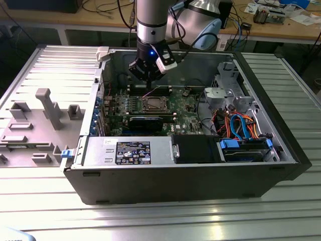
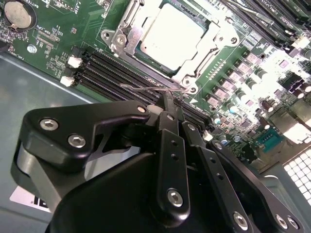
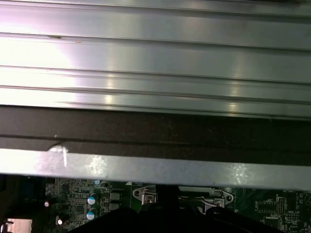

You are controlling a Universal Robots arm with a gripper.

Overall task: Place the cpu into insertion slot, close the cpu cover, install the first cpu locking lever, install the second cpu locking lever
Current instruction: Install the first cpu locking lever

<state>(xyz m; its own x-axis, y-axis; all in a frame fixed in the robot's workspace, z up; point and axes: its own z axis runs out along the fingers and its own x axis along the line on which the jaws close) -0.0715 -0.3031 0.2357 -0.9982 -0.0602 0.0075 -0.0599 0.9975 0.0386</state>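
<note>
- In the second wrist view, the gripper (image 2: 170, 108) is seen nearest the camera, with its black fingers (image 2: 171, 145) pressed together; the tips appear to be closed on or against a thin wire locking lever (image 2: 146, 88), though an actual pinch cannot be confirmed.
- Just beyond the fingertips, the insertion slot (image 2: 127, 36) is found on the green motherboard (image 2: 53, 34).
- The cpu (image 2: 172, 29) is seated in the slot, and the cpu cover (image 2: 197, 51) is lowered flat around it.
- Placement and cover closure are therefore judged complete; lever installation is judged to be in progress, and no lever can be confirmed as latched.
- In the exterior view, the gripper (image 1: 149, 75) is held inside the open computer case (image 1: 190, 175), just behind the socket (image 1: 152, 104).
</note>
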